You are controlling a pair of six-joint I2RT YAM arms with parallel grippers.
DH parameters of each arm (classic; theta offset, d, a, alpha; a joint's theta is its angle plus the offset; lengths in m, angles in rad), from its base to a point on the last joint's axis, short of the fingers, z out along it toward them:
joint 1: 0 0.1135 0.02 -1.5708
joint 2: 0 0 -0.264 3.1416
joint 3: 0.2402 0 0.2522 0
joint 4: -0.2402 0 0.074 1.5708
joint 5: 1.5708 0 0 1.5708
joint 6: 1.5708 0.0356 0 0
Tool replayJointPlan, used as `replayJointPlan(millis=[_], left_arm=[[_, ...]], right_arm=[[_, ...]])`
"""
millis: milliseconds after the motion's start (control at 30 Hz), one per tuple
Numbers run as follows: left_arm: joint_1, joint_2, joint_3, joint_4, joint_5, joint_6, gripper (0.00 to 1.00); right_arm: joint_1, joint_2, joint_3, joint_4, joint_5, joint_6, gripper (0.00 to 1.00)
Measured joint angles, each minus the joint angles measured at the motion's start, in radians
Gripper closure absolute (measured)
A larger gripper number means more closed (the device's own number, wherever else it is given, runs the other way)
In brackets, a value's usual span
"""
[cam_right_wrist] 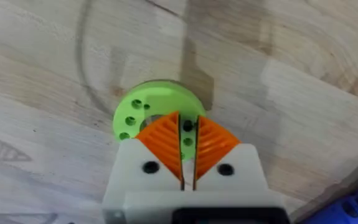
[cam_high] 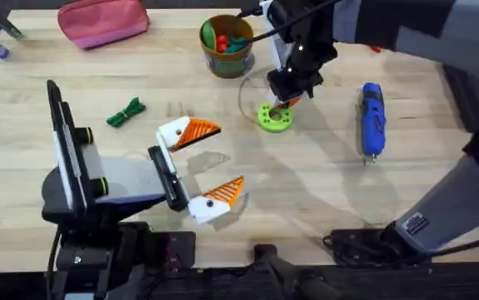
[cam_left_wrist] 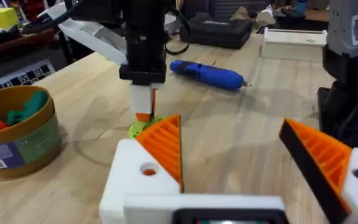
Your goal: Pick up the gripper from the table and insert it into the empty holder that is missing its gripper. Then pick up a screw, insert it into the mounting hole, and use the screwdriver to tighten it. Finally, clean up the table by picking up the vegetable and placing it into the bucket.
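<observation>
Overhead, the wooden table [cam_high: 322, 192] is being shared by both arms. The left gripper [cam_high: 225, 158] is being held low near the bases with its two orange-tipped fingers spread wide and nothing between them. The right gripper [cam_high: 287, 98] is being held out past mid-table, tips down onto the green ring-shaped disc [cam_high: 274, 118]. In the right wrist view its orange pads [cam_right_wrist: 213, 140] are being pressed almost together, with a thin slit left between them, over one side of the ring. Whether anything small is being pinched there cannot be told.

The bucket [cam_high: 227, 60] is being left standing just beyond the disc, toward the far edge, with red and green toys inside.

The screwdriver [cam_high: 373, 117] is being left flat on the right arm's side of the disc, apart from it. Its long axis is running from far edge to near edge, with the thin shaft toward the bases. Judged from this, the right arm is much the nearer one, and a sideways shift away from the centre, with the fingers set across the blue handle, is what is being called for.

The vegetable [cam_high: 127, 112] is being left on the opposite side, near the left arm and well apart from the bucket.
</observation>
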Motion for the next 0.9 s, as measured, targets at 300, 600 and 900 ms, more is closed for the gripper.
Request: replayJointPlan(millis=[300, 600, 900], left_arm=[[0.0, 0.0, 0.0, 0.0, 0.0, 0.0, 0.015], [0.0, 0.0, 0.0, 0.0, 0.0, 0.0, 0.016], [0.0, 0.0, 0.0, 0.0, 0.0, 0.0, 0.015]], right_arm=[[0.0, 0.0, 0.0, 0.0, 0.0, 0.001, 0.996], [0.0, 0.0, 0.0, 0.0, 0.0, 0.0, 0.997], [0.0, 0.0, 0.0, 0.0, 0.0, 0.0, 0.997]])
